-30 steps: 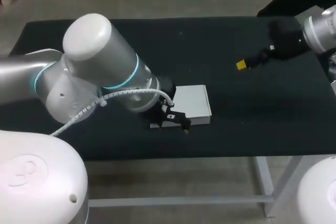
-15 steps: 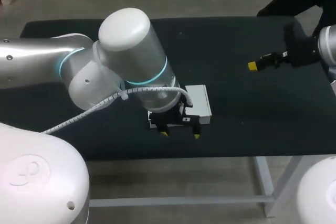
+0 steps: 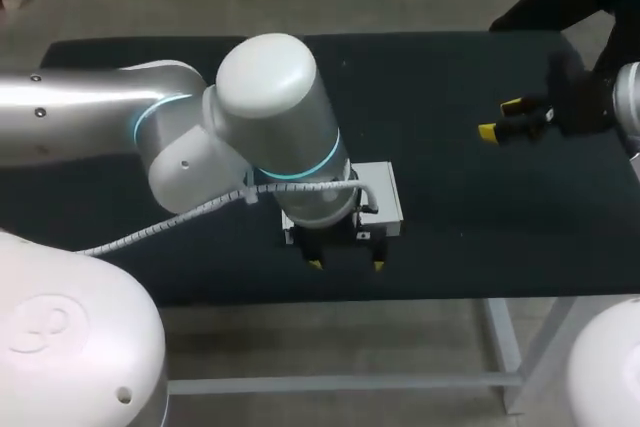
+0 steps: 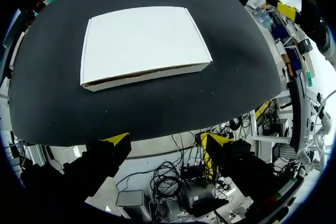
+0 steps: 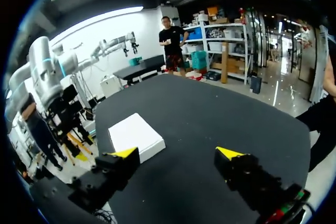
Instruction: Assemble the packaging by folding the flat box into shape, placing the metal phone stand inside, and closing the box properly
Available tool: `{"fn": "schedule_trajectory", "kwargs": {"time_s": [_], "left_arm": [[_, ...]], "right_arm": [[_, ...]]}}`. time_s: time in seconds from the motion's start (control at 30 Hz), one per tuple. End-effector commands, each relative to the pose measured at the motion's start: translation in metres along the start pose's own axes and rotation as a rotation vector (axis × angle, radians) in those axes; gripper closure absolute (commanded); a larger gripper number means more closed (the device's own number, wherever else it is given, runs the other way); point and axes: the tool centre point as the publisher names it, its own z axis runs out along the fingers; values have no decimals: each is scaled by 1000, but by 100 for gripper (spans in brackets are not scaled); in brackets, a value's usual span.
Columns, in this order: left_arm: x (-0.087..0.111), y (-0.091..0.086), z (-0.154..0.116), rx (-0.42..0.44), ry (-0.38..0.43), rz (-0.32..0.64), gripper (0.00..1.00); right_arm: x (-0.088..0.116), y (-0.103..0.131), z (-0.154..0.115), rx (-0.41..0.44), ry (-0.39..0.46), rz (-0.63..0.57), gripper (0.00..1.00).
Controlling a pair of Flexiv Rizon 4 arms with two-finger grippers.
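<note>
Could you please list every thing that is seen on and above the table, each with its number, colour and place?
box: one, white, lid down, lying on the table near its front edge.
table: one, black top, bearing only the box.
left arm: one, silver-white, reaching in over the box and hiding part of it in the head view.
left gripper: one, black with yellow tips, open and empty, its tips above the table between the box and the table's front edge.
right gripper: one, black with yellow tips, open and empty, above the table's far right part, apart from the box.
</note>
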Motion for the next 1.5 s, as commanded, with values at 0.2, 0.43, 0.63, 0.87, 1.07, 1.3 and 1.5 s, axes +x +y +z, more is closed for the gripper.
{"fn": "schedule_trajectory", "kwargs": {"time_s": [0.2, 0.43, 0.63, 0.87, 1.07, 1.3, 1.5], "left_arm": [[10, -3, 27, 20, -67, -29, 0], [10, -16, 40, 23, -141, -74, 0], [5, -31, 46, 22, -180, -91, 0], [-7, -51, 48, -1, -186, -110, 0], [-16, -65, 51, -18, -185, -116, 0], [-27, -85, 54, -31, -171, -125, 0], [-37, -103, 57, -38, -148, -126, 0]], "right_arm": [[-16, -7, 3, -109, 89, -187, 0], [-20, -7, 5, -111, 70, -222, 0], [-20, -9, 6, -108, 68, -238, 0], [-20, -9, 6, -108, 68, -238, 0], [-20, -9, 6, -108, 68, -238, 0], [-20, -9, 6, -108, 68, -238, 0], [-20, -9, 6, -108, 68, -238, 0]]}}
